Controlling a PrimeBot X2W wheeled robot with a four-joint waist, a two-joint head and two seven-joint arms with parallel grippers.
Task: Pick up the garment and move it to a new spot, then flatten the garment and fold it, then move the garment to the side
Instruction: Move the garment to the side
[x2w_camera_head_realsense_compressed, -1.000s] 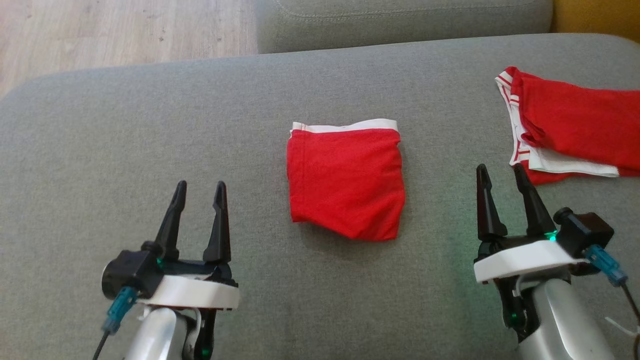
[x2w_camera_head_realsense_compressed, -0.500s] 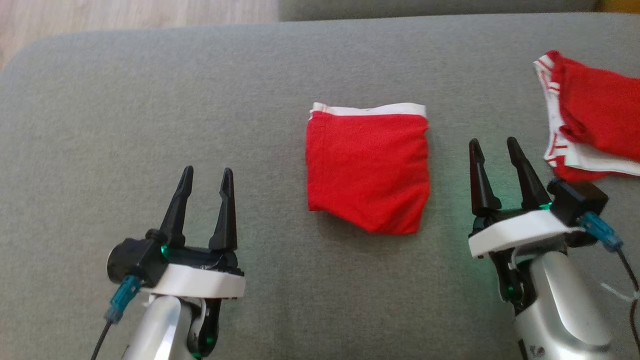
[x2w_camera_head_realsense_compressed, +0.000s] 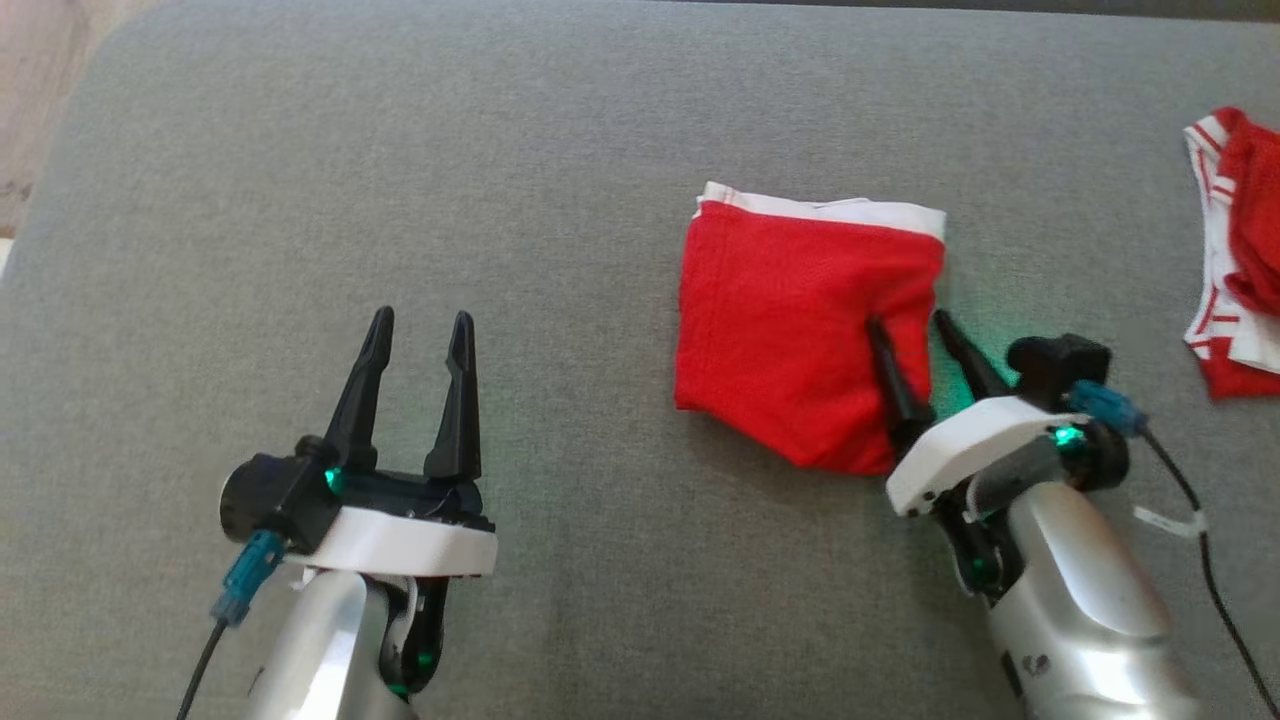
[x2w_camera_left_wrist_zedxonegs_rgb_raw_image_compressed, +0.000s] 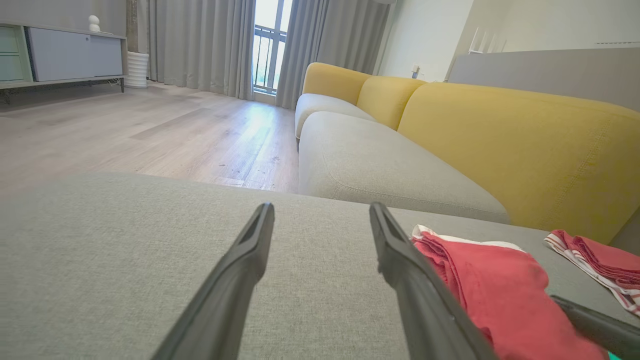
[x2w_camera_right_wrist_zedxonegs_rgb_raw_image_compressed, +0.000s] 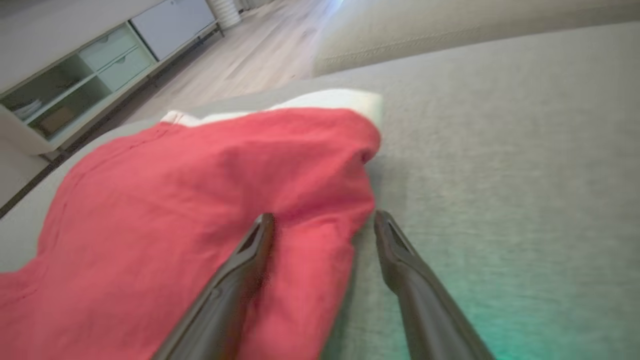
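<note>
Left gripper (x2w_camera_head_realsense_compressed: 422, 315) is hovering over bare grey cushion (x2w_camera_head_realsense_compressed: 500, 150), jaws spread, carrying nothing. Right gripper (x2w_camera_head_realsense_compressed: 907, 320) is straddling the right edge of the folded red garment (x2w_camera_head_realsense_compressed: 790, 300), jaws parted and not gripping. One finger is sitting over the cloth, the other over cushion just beside it. Garment is lying mid-cushion, white waistband (x2w_camera_head_realsense_compressed: 830, 208) at the far edge.

Judging the step as the final move aside. Doing it well is going to need a pinch through every layer at that edge, low against the cushion, then a gentle carry so the fold is not opening. A second red-and-white cloth (x2w_camera_head_realsense_compressed: 1235, 250) is lying farther right, well apart.

No readable brand, label or writing is showing.
</note>
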